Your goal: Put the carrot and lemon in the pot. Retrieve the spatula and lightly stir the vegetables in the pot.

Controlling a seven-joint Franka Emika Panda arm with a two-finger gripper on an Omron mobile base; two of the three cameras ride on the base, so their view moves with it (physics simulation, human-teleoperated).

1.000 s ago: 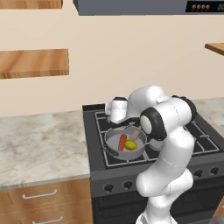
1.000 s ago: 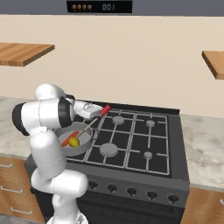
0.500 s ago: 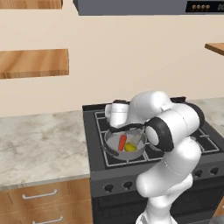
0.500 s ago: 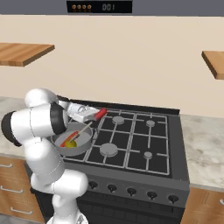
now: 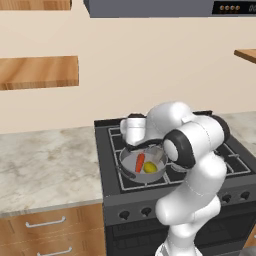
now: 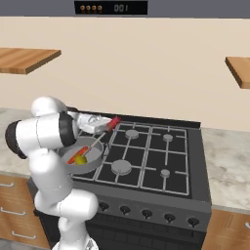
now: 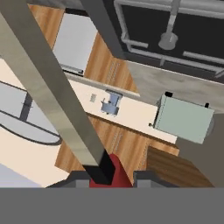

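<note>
The arm had swung left, toward nine o'clock, since a second back, dragging the spatula (image 6: 100,137) blade about in the pot (image 5: 131,172). Fingers (image 6: 109,125) clenched on its red handle. Carrot (image 5: 140,162) and lemon (image 5: 150,167) lay inside, touching. By my reckoning, the stir was under way; earlier the blade was already down in there.

A kitchen; gas stove (image 6: 146,156), marble counter (image 5: 45,160), wooden drawers (image 5: 50,230).
</note>
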